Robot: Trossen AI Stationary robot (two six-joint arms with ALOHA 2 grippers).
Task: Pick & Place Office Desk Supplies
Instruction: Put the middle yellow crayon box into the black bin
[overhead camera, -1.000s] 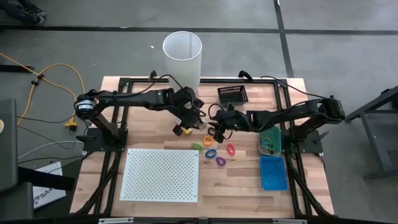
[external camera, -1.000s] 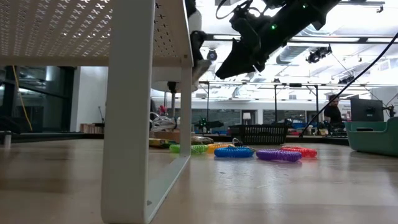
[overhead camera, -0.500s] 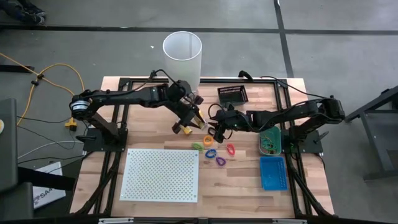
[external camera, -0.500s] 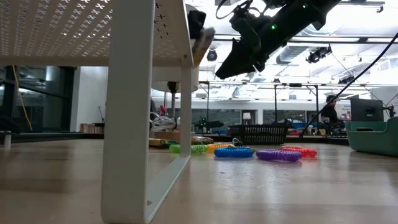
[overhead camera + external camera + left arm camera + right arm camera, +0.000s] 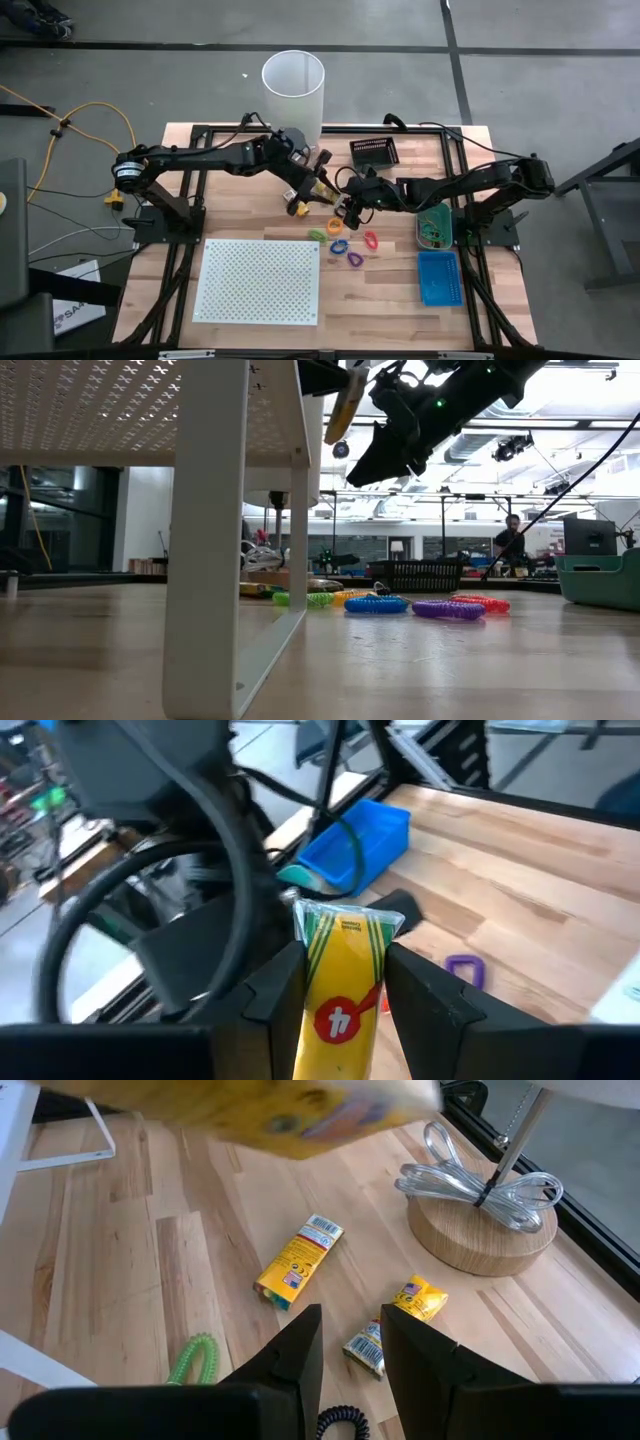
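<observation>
Left fingers: pinching a yellow-orange crayon-style packet (image 5: 340,985) with green stripes and a red round mark, one dark finger (image 5: 280,990) against each long side.
Left gripper (image 5: 311,188): raised above the wooden counter (image 5: 240,180), just beside the right gripper, near the tall white cylinder (image 5: 294,88).
Held packet, low view: tilted, high above the counter, beside the white perforated board's leg (image 5: 205,540).
Right fingers: slightly spread, nothing between them; both dark fingers (image 5: 300,1350) low in the right wrist view.
Right gripper (image 5: 350,200): lifted off the counter, above the group of coiled loops, arm reaching in from the right side.
Loose packets: one long yellow-orange packet (image 5: 297,1260) lying flat on the wood; one smaller yellow packet (image 5: 420,1298) near it, close to a round wooden base (image 5: 480,1240) with a bundled silver cable.
Coiled loops: green (image 5: 305,599), orange (image 5: 352,596), blue (image 5: 376,603), purple (image 5: 447,608) and pink-red (image 5: 484,602), lying flat and close together on the counter between the white perforated board (image 5: 258,280) and the bins.
Bins: black mesh basket (image 5: 373,152) at the far edge; teal tray (image 5: 433,228) and blue tray (image 5: 438,277) on the right side.
Background: a person far off in the room, low view.
</observation>
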